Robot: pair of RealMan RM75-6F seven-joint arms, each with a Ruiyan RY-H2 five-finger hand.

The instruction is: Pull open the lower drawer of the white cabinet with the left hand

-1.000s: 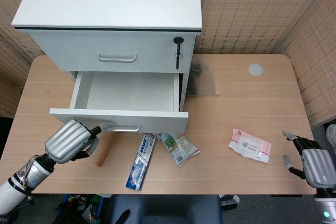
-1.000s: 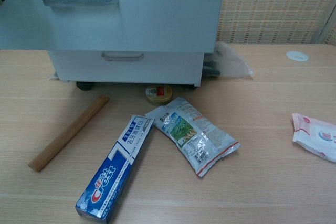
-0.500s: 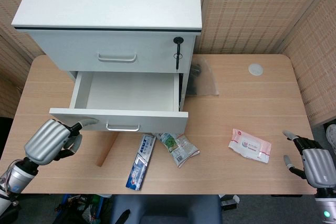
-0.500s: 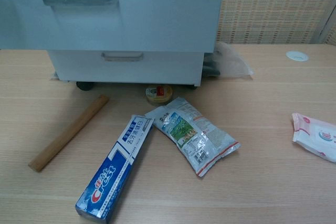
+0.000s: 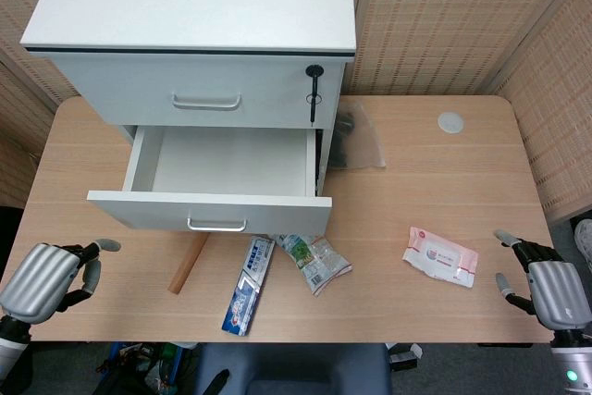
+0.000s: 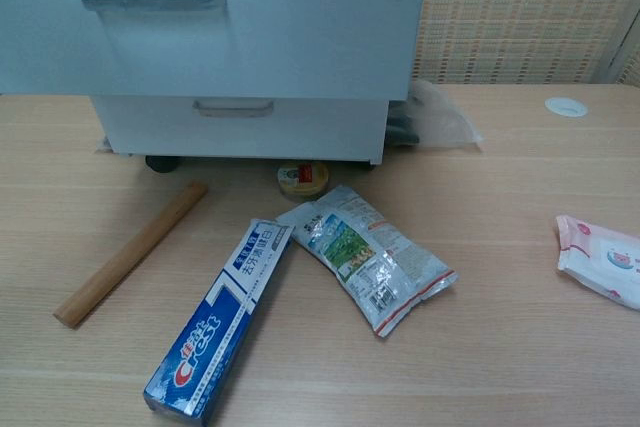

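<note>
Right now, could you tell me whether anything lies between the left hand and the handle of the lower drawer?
Nothing visible does. The left hand sits at the table's near left edge, and only bare tabletop separates it from the lower drawer and its handle. The wooden stick lies below the handle, just right of that line.

Woven-reed walls [image 5: 435, 25] behind wooden table [image 5: 435, 182]

Even, diffuse light filled both views, casting only soft shadows beneath the white cabinet [image 5: 194, 39]. The chest view showed a cool bluish tint; focus stayed sharp throughout.
</note>
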